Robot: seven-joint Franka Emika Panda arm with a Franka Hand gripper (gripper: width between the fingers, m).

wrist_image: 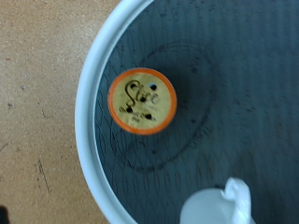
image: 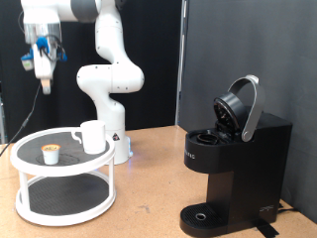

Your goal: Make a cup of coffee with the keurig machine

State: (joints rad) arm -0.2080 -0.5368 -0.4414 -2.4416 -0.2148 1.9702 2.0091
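The keurig machine [image: 236,169] is matte black and stands at the exterior view's right with its lid [image: 241,107] hinged up and open. The white cup [image: 92,136] stands on the top tier of a round white two-tier stand [image: 22,178] at the exterior view's left. A small coffee pod [image: 50,153] with a tan top sits beside it on the same tier. My gripper [image: 45,85] hangs high above the stand, pointing down, clear of everything. In the wrist view the pod [wrist_image: 142,102] lies centred below, the cup [wrist_image: 220,203] shows at the edge, and my fingers do not show.
The stand's white rim [wrist_image: 89,140] curves around its dark mesh surface. The robot's white base [image: 111,89] stands behind the stand. The wooden table [image: 149,208] lies between the stand and the machine. A black curtain hangs behind.
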